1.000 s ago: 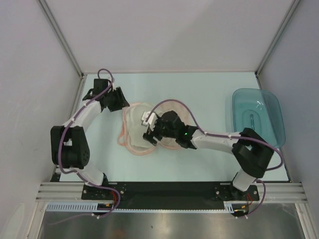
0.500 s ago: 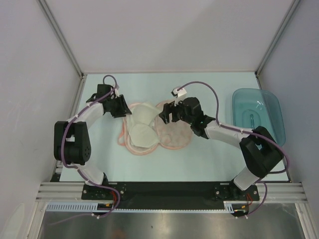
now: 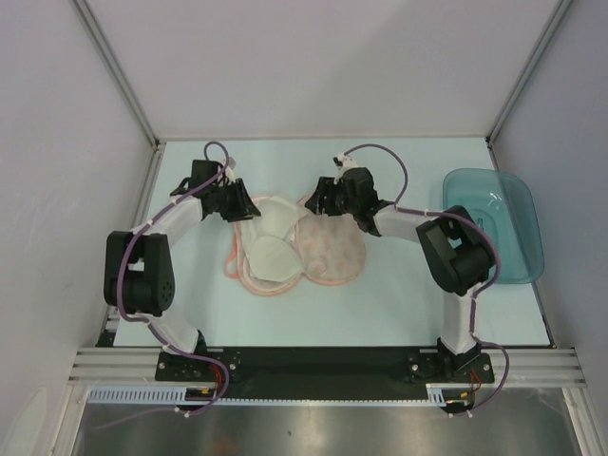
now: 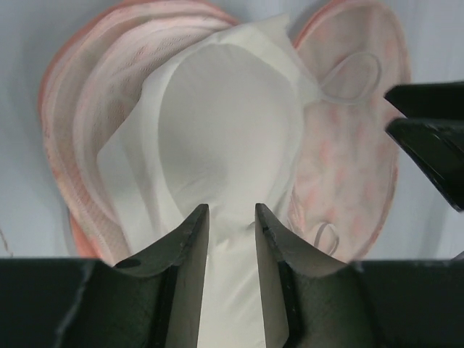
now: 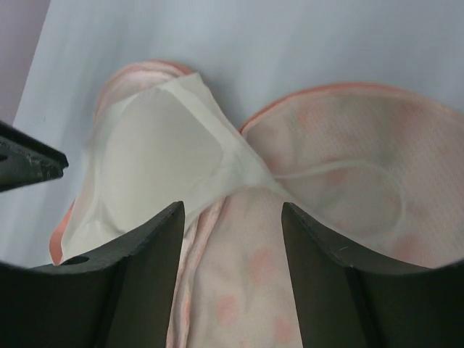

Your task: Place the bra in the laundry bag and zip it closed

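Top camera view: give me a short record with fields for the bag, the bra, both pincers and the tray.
bag: laundry bag lies open, not zipped
garment: white bra rests in the bag's lobe nearer the left arm
left arm: left pincer is part open above the bra, holding nothing
right arm: right pincer is open above the bag's other lobe, holding nothing
other: teal tray sits on the right arm's side, apart from the bag

Matt white cloth bra (image 4: 225, 145), mesh-lined laundry bag (image 4: 348, 159), glossy plastic tray (image 3: 513, 204)
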